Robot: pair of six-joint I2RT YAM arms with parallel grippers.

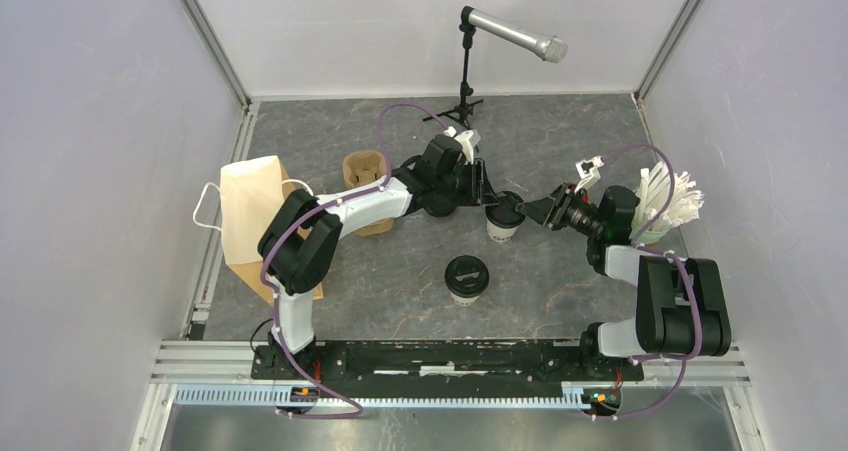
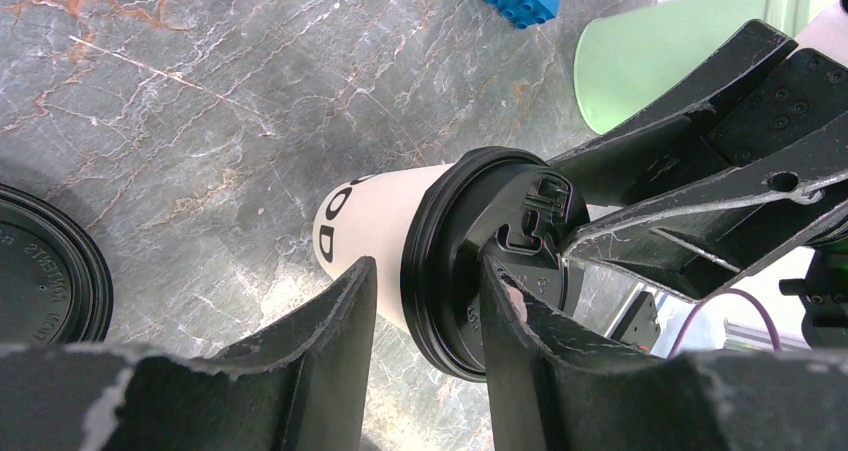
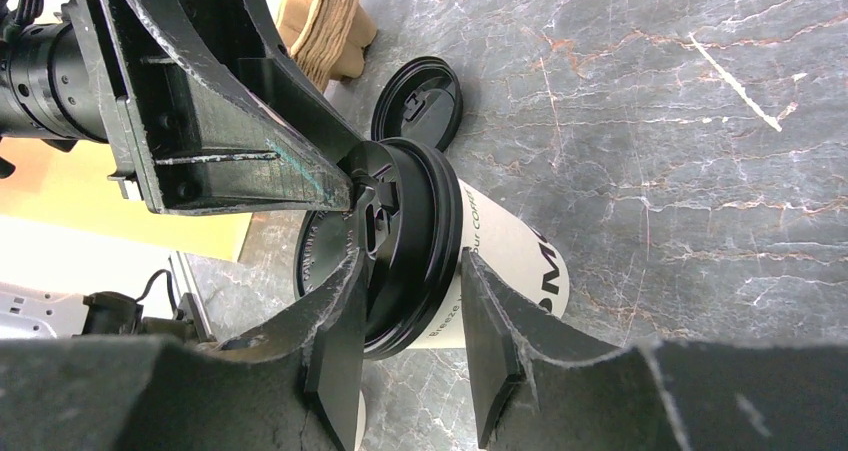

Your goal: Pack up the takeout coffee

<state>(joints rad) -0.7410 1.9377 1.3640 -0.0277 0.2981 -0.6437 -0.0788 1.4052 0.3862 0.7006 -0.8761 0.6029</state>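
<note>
Takeout coffee cup [image 1: 501, 231] stands upright on the worktop [image 1: 560, 301], on the right-arm side of the brown cup carrier [image 1: 366, 176] and near it. It's white w/ dark lettering, and its black lid [image 2: 470, 261] is on.

Both arms meet at this cup from opp sides. Left gripper [image 2: 430, 271] is narrowed, jaws straddling the lid rim. One finger [image 2: 515, 351] lies over the lid top and the other [image 2: 320, 351] sits beside the cup wall just under the rim. A thin strip of white shows betw that finger and the rim, so can't tell if it really clamps.

Right gripper [image 3: 408, 261] is also narrowed and pinches the same lid rim. One finger [image 3: 335, 351] is on the lid top and the other [image 3: 490, 351] is tight against the wall below the rim. The two grippers' tips are at opp sides of the lid, w/ a clear gap betw them.

2nd lidded cup [image 1: 467, 278] stands free, also on the right-arm side of the carrier but closer to the arm bases, w/ no gripper on it.

Paper bag [image 1: 252, 216] w/ handles sits on the carrier's left-arm side, just beside it. Pale green cup [image 2: 680, 51] of wrapped straws is well apart from the carrier, past the right arm. Mic on a stand [image 1: 515, 36] is beyond the carrier twd the back wall
</note>
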